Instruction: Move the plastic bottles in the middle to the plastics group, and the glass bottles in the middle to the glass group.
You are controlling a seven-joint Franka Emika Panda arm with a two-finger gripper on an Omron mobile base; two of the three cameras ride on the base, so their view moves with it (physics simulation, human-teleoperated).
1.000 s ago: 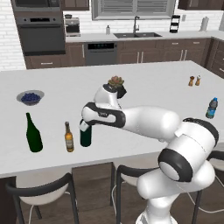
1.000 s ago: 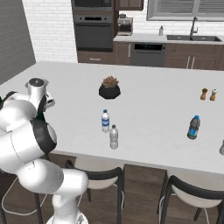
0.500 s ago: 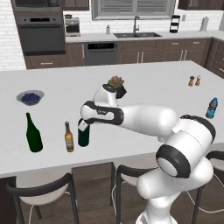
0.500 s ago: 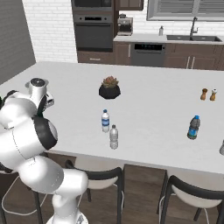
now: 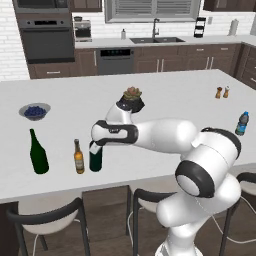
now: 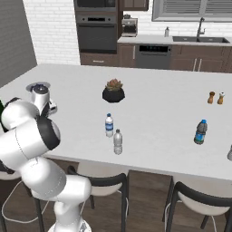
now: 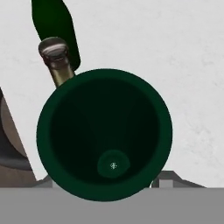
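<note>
The hand (image 5: 95, 146) is closed round the neck of the straight-sided green glass bottle (image 5: 95, 159), whose base sits at or just above the worktop (image 5: 165, 100) near its front edge, toward the left. Whether the base actually touches the surface cannot be told. Just beside it, to its left, stands the brown beer bottle (image 5: 79, 157), and further left the wide-based green wine bottle (image 5: 38, 153), so the carried bottle is already at the glass group. In the hand view the green bottle (image 7: 105, 140) is seen from straight above, with the beer bottle's cap (image 7: 53, 49) almost against its shoulder.

The main risk is that closeness: any sideways drift on release or as the hand lifts away could knock the slim beer bottle over. Letting go before the base is seated could also topple the tall bottle. The two clear water bottles (image 6: 113, 133) wait mid-worktop, well apart from the blue-tinted bottle (image 6: 200, 132) near the right end.
</note>
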